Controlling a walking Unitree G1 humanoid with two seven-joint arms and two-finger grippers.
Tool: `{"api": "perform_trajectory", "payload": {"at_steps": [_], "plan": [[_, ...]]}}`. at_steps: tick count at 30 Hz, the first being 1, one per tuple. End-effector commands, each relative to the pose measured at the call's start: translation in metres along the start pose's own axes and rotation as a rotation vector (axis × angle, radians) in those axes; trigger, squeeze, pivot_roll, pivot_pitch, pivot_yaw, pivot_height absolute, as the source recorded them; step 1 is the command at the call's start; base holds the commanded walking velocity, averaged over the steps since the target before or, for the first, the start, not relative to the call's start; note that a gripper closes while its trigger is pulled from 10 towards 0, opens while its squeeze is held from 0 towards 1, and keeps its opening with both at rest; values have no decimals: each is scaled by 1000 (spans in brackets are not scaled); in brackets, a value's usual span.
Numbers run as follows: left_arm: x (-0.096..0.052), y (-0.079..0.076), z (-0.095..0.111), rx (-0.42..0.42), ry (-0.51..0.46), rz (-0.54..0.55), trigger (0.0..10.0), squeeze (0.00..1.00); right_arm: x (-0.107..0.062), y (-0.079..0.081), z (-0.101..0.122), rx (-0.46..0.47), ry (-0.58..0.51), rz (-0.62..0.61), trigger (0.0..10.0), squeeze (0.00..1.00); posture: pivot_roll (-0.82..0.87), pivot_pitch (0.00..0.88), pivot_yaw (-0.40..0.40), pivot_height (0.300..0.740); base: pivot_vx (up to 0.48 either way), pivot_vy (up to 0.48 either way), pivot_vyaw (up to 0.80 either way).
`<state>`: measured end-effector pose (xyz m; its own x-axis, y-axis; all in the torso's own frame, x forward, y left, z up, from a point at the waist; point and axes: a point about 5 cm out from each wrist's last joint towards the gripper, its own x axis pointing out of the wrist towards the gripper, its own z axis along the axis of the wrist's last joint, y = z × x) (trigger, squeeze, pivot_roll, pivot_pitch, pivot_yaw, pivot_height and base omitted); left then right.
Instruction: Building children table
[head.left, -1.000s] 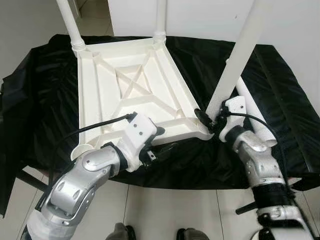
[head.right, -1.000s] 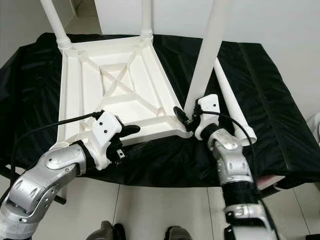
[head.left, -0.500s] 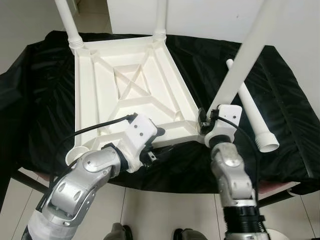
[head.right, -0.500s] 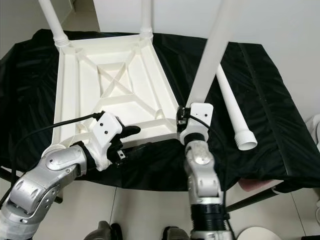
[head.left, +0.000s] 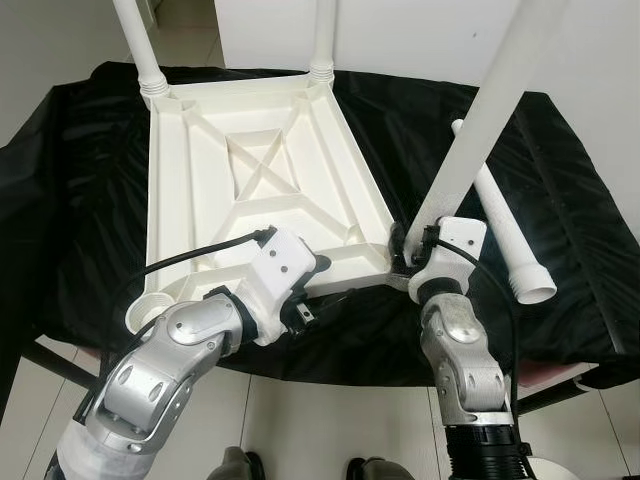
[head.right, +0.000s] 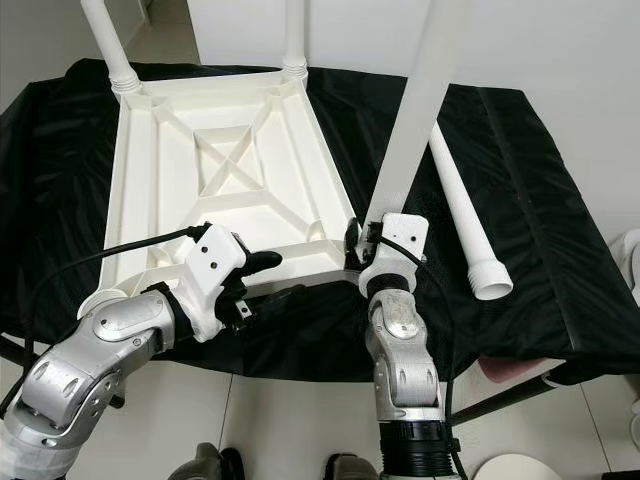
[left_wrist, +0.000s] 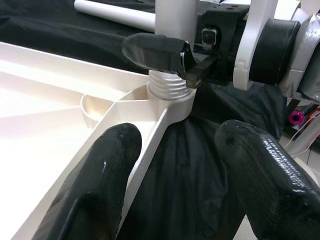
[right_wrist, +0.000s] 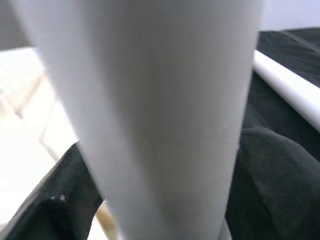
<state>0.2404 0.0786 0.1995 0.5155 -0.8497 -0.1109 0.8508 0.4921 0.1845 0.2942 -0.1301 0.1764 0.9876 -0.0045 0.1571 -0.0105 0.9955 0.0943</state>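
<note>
from my head cameras the upturned white tabletop (head.left: 265, 180) lies on the black cloth (head.left: 560, 170), two legs standing at its far corners. at about four o'clock of it my right gripper (head.left: 412, 248) is clamped around a leg (head.left: 478, 130) seated in the near corner socket. a loose leg (head.right: 460, 215) lies at three o'clock. in my left wrist view my left gripper (left_wrist: 172, 165) is spread wide, straddling the tabletop's edge without gripping it. my right wrist view looks up the clasped leg.

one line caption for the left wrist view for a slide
Right end effector grips a white table leg at its threaded base in the upturned tabletop's corner socket, left end effector open nearby.
</note>
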Motion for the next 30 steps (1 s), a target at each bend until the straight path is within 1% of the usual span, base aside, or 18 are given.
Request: {"api": "perform_trajectory", "payload": {"at_steps": [1,2,3,5,7,8,10,11,12,13,14,15,20,24,25,27,28,30], "plan": [[-1,0,-1,11,6,12,10000,0,-1,-1,2,15,-11,17,10000,1000,-146,112,11,740,0,0,0],[-1,0,-1,11,7,13,10000,0,-1,-5,2,3,-2,84,10000,988,-147,113,11,740,0,0,0],[-1,0,-1,10,7,13,10000,0,0,-9,1,4,15,167,10000,0,-148,113,13,740,0,0,0],[-1,0,-1,10,7,13,10000,0,0,-9,1,4,15,167,10000,0,-148,113,13,740,0,0,0],[0,0,-1,10,6,12,10000,0,2,-15,-1,-82,35,378,10000,0,-150,112,17,740,0,0,0],[0,-1,-1,10,6,11,10000,0,3,-17,-2,-118,38,442,10000,0,-150,112,17,740,0,0,0],[0,-1,-1,10,6,11,10000,0,3,-17,-2,-118,38,442,10000,0,-150,112,17,740,0,0,0],[0,0,-1,10,6,10,10000,0,5,-18,-3,-139,46,503,10000,0,-152,111,19,740,0,0,0],[0,0,-1,10,6,10,10000,0,5,-18,-3,-139,46,503,10000,0,-152,111,19,740,0,0,0],[1,0,-1,12,5,10,10000,0,9,-18,-4,-174,44,561,10000,0,-152,108,22,740,0,0,0],[1,0,-1,12,5,10,10000,0,9,-18,-4,-174,44,561,10000,0,-152,108,22,740,0,0,0],[1,1,-1,14,5,10,10000,0,12,-18,-4,-195,44,613,10000,0,-149,105,22,740,0,0,0],[1,2,0,17,4,11,10000,0,16,-18,-6,-217,51,654,10000,0,-147,103,23,740,0,0,0],[1,3,1,22,3,14,10000,0,23,-26,-16,-261,104,701,10000,0,-143,97,23,740,0,0,0],[1,3,1,23,2,15,10000,0,26,-31,-22,-281,140,719,4863,0,-143,97,23,740,0,0,0],[1,3,1,25,2,15,10000,0,27,-36,-27,-293,165,726,4588,0,-143,96,26,740,0,0,0],[1,3,1,25,2,15,10000,0,28,-39,-29,-301,182,726,1922,0,-143,96,26,740,0,0,0],[0,3,2,25,2,15,10000,0,28,-41,-30,-303,188,726,1922,0,-142,98,27,740,0,0,0]]}}
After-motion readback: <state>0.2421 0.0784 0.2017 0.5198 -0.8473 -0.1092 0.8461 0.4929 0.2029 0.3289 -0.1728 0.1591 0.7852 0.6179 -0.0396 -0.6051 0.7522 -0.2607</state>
